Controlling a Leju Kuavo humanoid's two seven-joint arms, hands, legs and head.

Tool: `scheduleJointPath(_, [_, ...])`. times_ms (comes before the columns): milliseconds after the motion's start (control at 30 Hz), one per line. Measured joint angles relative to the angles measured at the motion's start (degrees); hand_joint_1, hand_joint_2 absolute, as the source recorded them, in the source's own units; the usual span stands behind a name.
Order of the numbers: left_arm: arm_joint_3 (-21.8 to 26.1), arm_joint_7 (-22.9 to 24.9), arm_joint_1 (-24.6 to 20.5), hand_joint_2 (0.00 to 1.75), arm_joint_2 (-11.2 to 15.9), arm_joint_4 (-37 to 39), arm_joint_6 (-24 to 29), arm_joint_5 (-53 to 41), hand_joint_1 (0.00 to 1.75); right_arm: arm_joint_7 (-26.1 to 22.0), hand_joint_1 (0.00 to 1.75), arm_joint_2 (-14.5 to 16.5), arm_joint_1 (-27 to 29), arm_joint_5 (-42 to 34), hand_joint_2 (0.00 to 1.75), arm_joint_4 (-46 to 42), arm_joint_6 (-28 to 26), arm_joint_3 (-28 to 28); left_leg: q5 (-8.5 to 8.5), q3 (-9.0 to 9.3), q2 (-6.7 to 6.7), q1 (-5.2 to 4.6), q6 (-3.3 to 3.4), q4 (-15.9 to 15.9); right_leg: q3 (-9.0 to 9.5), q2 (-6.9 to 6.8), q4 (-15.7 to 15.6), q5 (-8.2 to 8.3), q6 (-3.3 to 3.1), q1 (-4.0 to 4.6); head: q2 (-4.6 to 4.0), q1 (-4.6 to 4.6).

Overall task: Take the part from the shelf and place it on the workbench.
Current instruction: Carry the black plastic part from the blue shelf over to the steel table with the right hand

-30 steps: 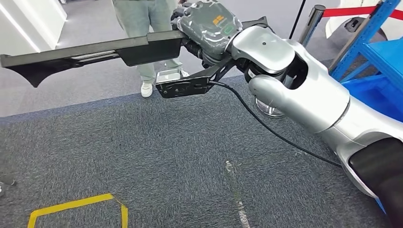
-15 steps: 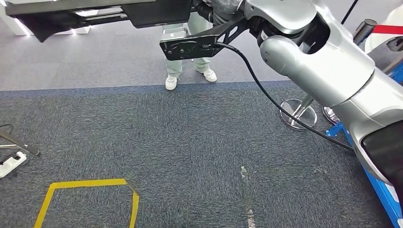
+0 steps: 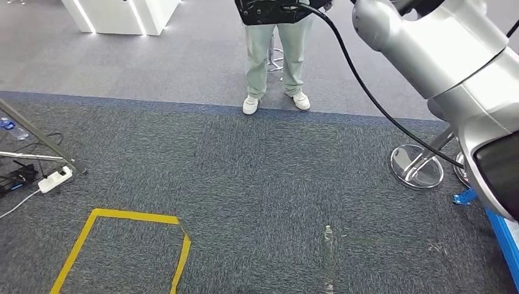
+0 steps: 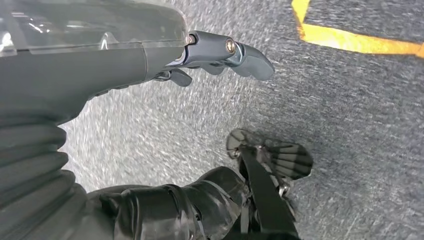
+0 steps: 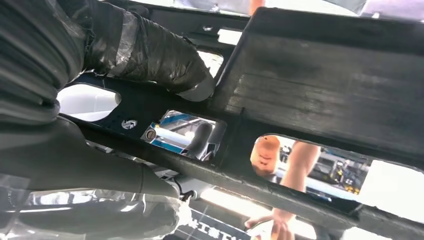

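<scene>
The right robot hand (image 5: 120, 65) is closed around the part (image 5: 320, 100), a long black moulded panel with several cut-out openings; a taped dark thumb (image 5: 150, 55) presses across its flat face, and the panel runs away from the wrist camera, raised well above the floor. In the head view the silver right arm (image 3: 447, 55) reaches up and forward from the right, so that its black wrist bracket (image 3: 269, 11) sits at the top edge with a black cable (image 3: 367, 92) hanging from it. The left robot hand (image 4: 210, 55) hangs over the carpet (image 3: 245, 196) holding nothing, its dark fingers (image 4: 240, 55) loosely extended and apart. A person in pale trousers and white shoes (image 3: 275, 55) stands just beyond the edge of the dark carpet, on the lighter floor. Yellow tape (image 3: 122, 245) marks an outline on the carpet at lower left, a power strip (image 3: 54, 179) with leads lies at the left, and a round chrome stand base (image 3: 417, 166) rests at the right beside a blue frame edge (image 3: 505, 236).
</scene>
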Motion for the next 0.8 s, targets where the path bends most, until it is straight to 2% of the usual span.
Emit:
scheduleJointPath(33, [0.0,0.1,0.0,1.75,0.0,0.0,-0.1,0.0,0.00,0.3,1.75,0.3,-0.1,0.3,1.75,0.9,0.0,0.1,0.98,0.53,0.17,-0.14,0.28,-1.0,0.10,-0.61,0.0,-0.08,-0.07,0.16,0.00,-0.01])
scheduleJointPath(67, [0.0,0.2,0.1,1.75,0.0,0.0,-0.1,0.0,0.00,0.7,1.75,0.5,-0.2,0.6,1.75,1.8,0.0,0.2,2.70,2.16,0.54,-0.39,0.65,-4.0,0.23,-1.20,0.0,-0.18,-0.11,0.27,0.00,0.00])
scheduleJointPath(133, [0.0,0.3,0.1,1.75,0.0,0.0,-0.3,0.0,0.00,1.6,1.75,0.8,-0.6,1.0,1.75,3.7,0.0,0.3,5.40,6.20,2.70,-1.44,1.50,-11.8,0.42,-2.37,0.0,-0.41,-0.03,0.47,0.00,0.01])
scheduleJointPath(167, [0.0,0.3,0.0,1.75,0.0,0.0,-0.3,0.0,0.00,2.1,1.75,0.9,-0.9,1.1,1.75,4.7,0.0,0.3,6.00,7.50,3.57,-1.97,1.87,-14.3,0.45,-2.95,-0.1,-0.50,0.09,0.56,0.00,0.01])
scheduleJointPath(200, [0.0,0.3,-0.1,1.75,0.0,0.0,-0.4,0.1,0.00,2.4,1.75,0.9,-1.2,1.3,1.75,5.7,0.0,0.3,6.03,8.06,3.99,-2.39,2.14,-15.6,0.48,-3.52,-0.2,-0.56,0.27,0.64,0.00,0.03])
scheduleJointPath(267, [0.0,0.4,0.0,1.75,0.1,0.0,-0.4,0.2,0.00,3.0,1.75,0.9,-1.4,1.7,1.75,7.4,0.1,0.3,6.26,8.31,2.92,-2.51,2.58,-16.1,0.51,-4.63,-0.4,-0.71,0.71,0.79,0.00,0.06])
scheduleJointPath(300, [0.0,0.5,0.1,1.75,0.1,0.0,-0.4,0.2,0.00,3.2,1.75,0.9,-1.4,1.9,1.75,8.0,0.1,0.3,6.46,8.56,2.31,-2.39,2.76,-16.6,0.50,-4.48,-0.2,-0.98,0.95,0.74,0.00,0.12])
scheduleJointPath(367, [0.0,0.8,0.2,1.75,0.1,0.0,-0.4,0.2,0.00,3.4,1.75,0.9,-1.6,2.4,1.75,9.0,0.3,0.3,6.93,9.17,1.44,-1.96,3.23,-17.5,-0.96,-2.13,2.9,-2.80,1.36,0.56,0.00,0.21])
scheduleJointPath(433, [0.0,1.1,0.1,1.75,0.1,0.0,-0.3,0.2,0.00,3.4,1.75,0.7,-1.8,2.6,1.75,9.9,0.4,0.3,7.06,9.26,0.60,-1.71,3.46,-17.7,-4.51,0.65,10.1,-5.77,1.64,0.26,0.00,0.32])
scheduleJointPath(467, [0.0,1.2,0.0,1.75,0.1,0.0,-0.3,0.2,0.00,3.3,1.75,0.6,-1.8,2.8,1.75,10.2,0.5,0.3,7.05,9.25,0.02,-1.61,3.51,-17.7,-6.45,1.12,13.5,-6.75,1.80,0.16,0.01,0.38])
scheduleJointPath(500, [0.0,1.4,0.0,1.75,0.1,0.0,-0.2,0.2,0.00,3.3,1.75,0.4,-1.5,2.9,1.75,10.5,0.5,0.3,7.00,9.26,-0.69,-1.50,3.50,-17.5,-7.73,1.27,15.5,-6.81,1.99,0.00,0.01,0.46])
scheduleJointPath(533, [0.0,1.5,-0.1,1.75,0.1,0.0,-0.2,0.2,0.00,3.2,1.75,0.3,-1.3,3.0,1.75,10.7,0.5,0.3,6.91,9.25,-1.44,-1.35,3.41,-17.3,-8.07,1.35,15.3,-5.79,2.18,-0.23,0.01,0.53])
scheduleJointPath(567, [0.0,1.6,-0.1,1.75,0.1,0.0,-0.2,0.2,0.00,3.1,1.75,0.2,-1.2,3.1,1.75,10.9,0.6,0.3,6.75,9.21,-2.23,-1.17,3.20,-17.0,-7.37,1.58,13.1,-3.92,2.41,-0.55,0.01,0.57])
scheduleJointPath(600, [0.0,1.6,-0.1,1.75,0.1,0.0,-0.2,0.2,0.00,3.1,1.75,0.1,-1.1,3.2,1.75,11.1,0.6,0.3,6.50,9.08,-3.00,-0.98,2.87,-16.5,-5.95,2.28,9.5,-1.69,2.68,-0.97,0.00,0.62])
scheduleJointPath(633, [0.1,1.7,0.0,1.75,0.1,0.0,-0.2,0.2,0.00,3.0,1.75,0.0,-1.3,3.3,1.75,11.3,0.6,0.3,6.17,8.69,-3.71,-0.90,2.44,-15.8,-4.33,3.62,5.9,-0.16,2.96,-1.40,0.00,0.62])
scheduleJointPath(667, [0.1,1.7,0.0,1.75,0.1,0.0,-0.1,0.2,0.00,2.9,1.75,0.0,-1.6,3.3,1.75,11.5,0.6,0.3,5.91,8.18,-4.33,-0.83,2.02,-15.1,-3.20,4.81,3.4,0.70,3.08,-1.70,0.01,0.53])
scheduleJointPath(700, [0.1,1.8,0.0,1.75,0.1,0.0,-0.1,0.2,0.00,2.8,1.75,0.0,-1.8,3.3,1.75,11.7,0.6,0.3,5.76,7.66,-4.95,-0.69,1.62,-14.6,-2.60,5.64,2.0,0.88,3.07,-1.77,0.01,0.47])
scheduleJointPath(733, [0.1,1.8,0.0,1.75,0.1,0.0,-0.1,0.2,0.00,2.8,1.75,0.0,-1.9,3.3,1.75,11.8,0.6,0.3,5.77,7.22,-5.58,-0.53,1.25,-14.3,-2.45,5.81,1.7,0.59,2.86,-1.61,0.01,0.41])
scheduleJointPath(800, [0.1,1.8,0.1,1.75,0.1,0.0,0.0,0.1,0.00,2.6,1.75,0.1,-1.8,3.3,1.75,11.9,0.5,0.4,5.88,6.74,-6.36,-0.11,0.70,-14.2,-2.39,4.33,1.6,0.69,2.09,-1.32,0.00,0.38])
